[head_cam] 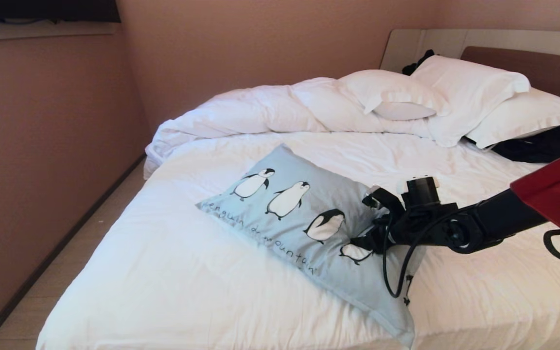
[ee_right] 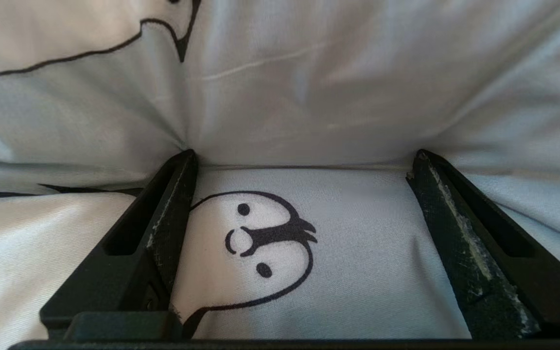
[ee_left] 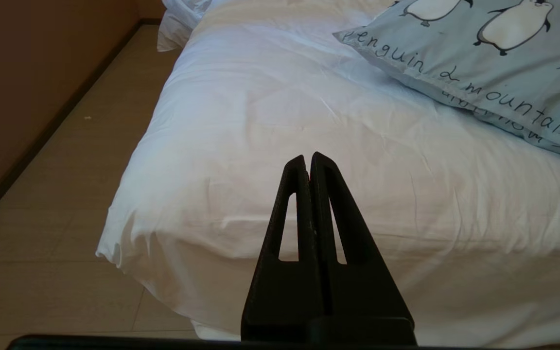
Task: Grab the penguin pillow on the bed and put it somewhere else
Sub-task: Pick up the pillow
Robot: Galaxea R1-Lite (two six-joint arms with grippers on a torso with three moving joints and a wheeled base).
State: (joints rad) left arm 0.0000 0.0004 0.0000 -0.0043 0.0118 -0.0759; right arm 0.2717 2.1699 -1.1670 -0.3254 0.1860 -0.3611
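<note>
A bedroom in a home or hotel. Beyond the right gripper [head_cam: 370, 218] lies a double bed [head_cam: 173, 272] with white pillows [head_cam: 474, 92], a bunched duvet [head_cam: 260, 112] and padded headboard [head_cam: 542, 68], against pink walls [head_cam: 42, 146].

Your head view looks down across the bed [head_cam: 173, 272] from its long side. Your left wrist view faces the bed's near corner from well back; your right wrist view presses close against the penguin pillow [ee_right: 309, 97], which all three share.
</note>
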